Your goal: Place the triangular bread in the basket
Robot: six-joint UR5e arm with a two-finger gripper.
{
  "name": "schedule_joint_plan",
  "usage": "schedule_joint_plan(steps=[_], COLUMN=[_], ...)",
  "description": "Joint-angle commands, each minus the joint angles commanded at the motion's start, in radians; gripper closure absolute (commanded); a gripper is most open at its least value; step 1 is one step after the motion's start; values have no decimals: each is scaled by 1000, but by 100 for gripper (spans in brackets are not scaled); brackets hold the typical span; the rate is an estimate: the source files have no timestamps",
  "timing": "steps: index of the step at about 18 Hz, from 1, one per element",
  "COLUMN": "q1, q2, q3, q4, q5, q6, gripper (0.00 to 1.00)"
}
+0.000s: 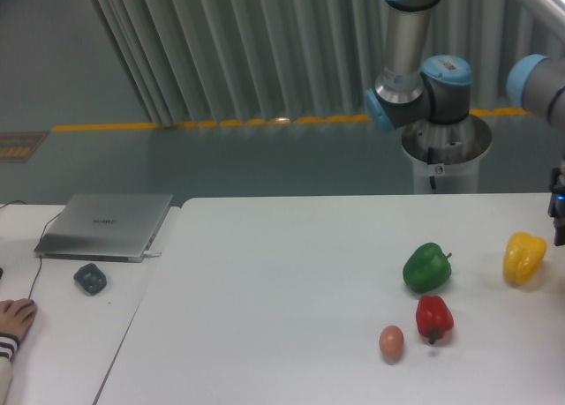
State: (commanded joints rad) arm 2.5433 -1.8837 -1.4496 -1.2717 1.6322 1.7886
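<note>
The triangular bread and the basket are out of view. Only a dark sliver of my gripper [559,215] shows at the right edge of the frame, just above and to the right of a yellow bell pepper [523,258]. Its fingers are cut off by the frame edge, so I cannot tell whether it is open or shut, or whether it holds anything. The arm's grey and blue joints [422,92] rise behind the table at the back right.
On the white table [282,281] lie a green pepper [427,266], a red pepper [433,318] and a brown egg [391,341]. On the left side table are a closed laptop [106,224], a dark mouse [90,278] and a person's hand [13,321].
</note>
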Motion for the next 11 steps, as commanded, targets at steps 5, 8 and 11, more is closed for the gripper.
schedule_joint_plan(steps=[5, 8, 11], q1=[0, 0, 2], q2=[3, 5, 5], q3=[-5, -6, -6], q4=[-3, -3, -2], q5=[-11, -12, -12], q6=[2, 2, 2], gripper=[0, 0, 0])
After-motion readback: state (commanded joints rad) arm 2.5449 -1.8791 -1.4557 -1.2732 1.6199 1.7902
